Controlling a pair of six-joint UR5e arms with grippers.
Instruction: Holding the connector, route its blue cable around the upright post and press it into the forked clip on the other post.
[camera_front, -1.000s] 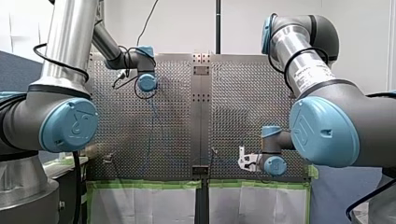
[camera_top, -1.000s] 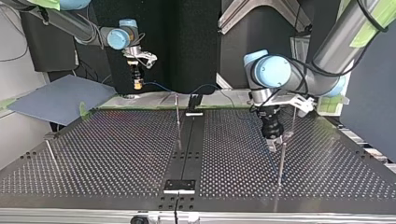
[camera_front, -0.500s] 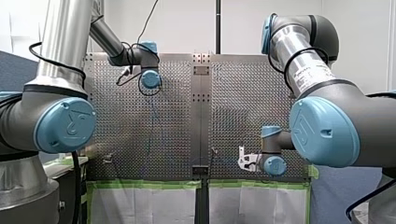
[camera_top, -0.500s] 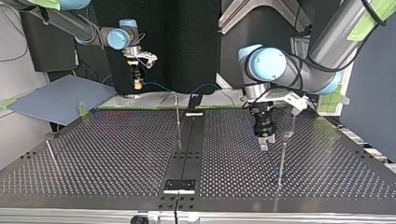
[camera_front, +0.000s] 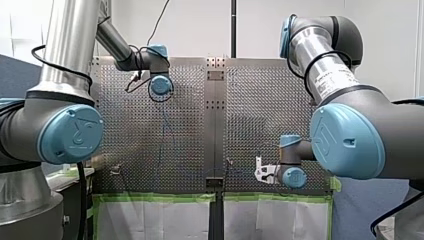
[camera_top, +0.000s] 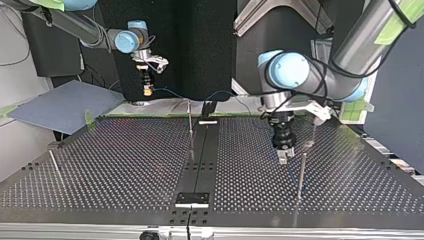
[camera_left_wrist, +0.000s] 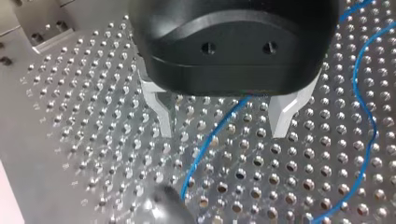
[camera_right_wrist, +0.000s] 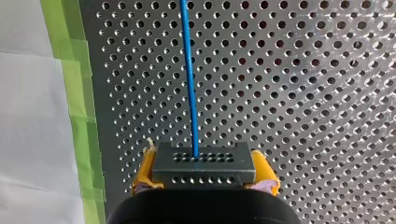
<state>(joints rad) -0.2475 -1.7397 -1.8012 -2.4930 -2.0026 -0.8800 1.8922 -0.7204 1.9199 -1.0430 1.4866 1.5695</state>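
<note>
Connector crosswise in pinch of right hand, blue cable straight ahead; left hand spread.

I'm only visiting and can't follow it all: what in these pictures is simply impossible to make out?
- Top view: the posts are too thin to show which one is forked.
- Left wrist view: a dark blob ahead of the open left claw is too blurred to identify.
- Right wrist view: the blue cable runs off the edge, its route unseen.

Light: bright and even.
Glare: sheen across the table.
Blur: post close to left wrist camera.
</note>
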